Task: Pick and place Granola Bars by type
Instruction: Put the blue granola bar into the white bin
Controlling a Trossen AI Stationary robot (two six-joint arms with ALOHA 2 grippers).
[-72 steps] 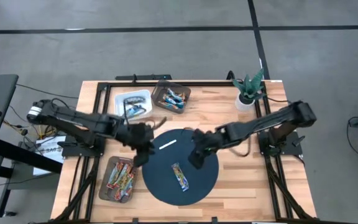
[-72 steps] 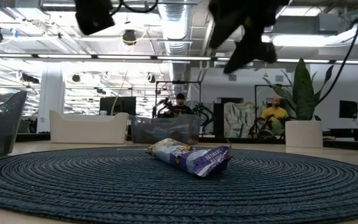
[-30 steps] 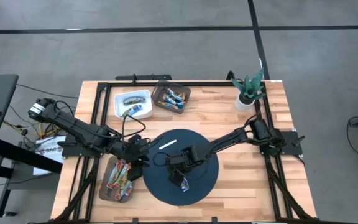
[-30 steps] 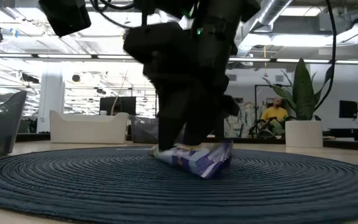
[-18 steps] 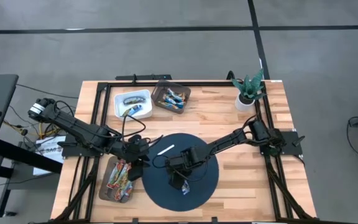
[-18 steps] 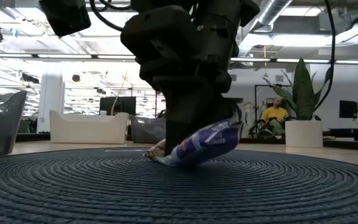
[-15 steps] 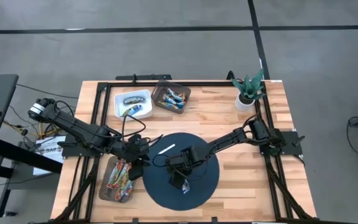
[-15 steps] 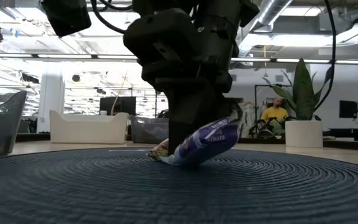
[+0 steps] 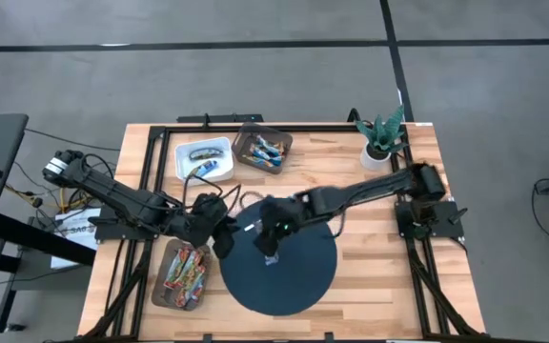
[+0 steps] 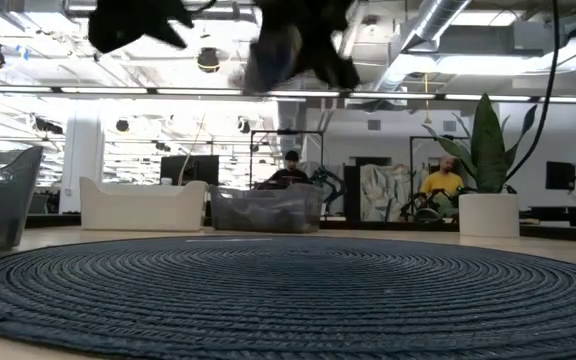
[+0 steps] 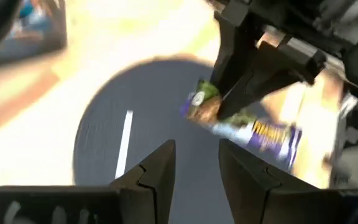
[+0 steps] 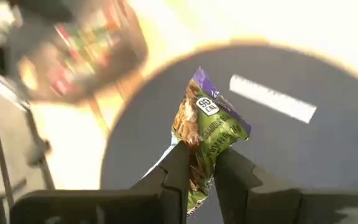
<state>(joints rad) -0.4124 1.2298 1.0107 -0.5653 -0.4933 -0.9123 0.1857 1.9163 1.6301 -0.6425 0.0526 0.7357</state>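
Three bins [image 9: 204,158], one round mat [image 9: 294,272], one plant [image 9: 381,135], two arms [image 9: 127,202]

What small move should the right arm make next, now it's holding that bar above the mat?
Probably carry the granola bar left toward the left gripper, to hand it over. The right gripper is shut on it, lifted off the round mat.

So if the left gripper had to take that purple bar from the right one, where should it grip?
Probably the bar's free purple end, approached from the left gripper's own side. The right gripper pinches one end, so the bar hangs clear above the round mat, its other end sticking out unobstructed.
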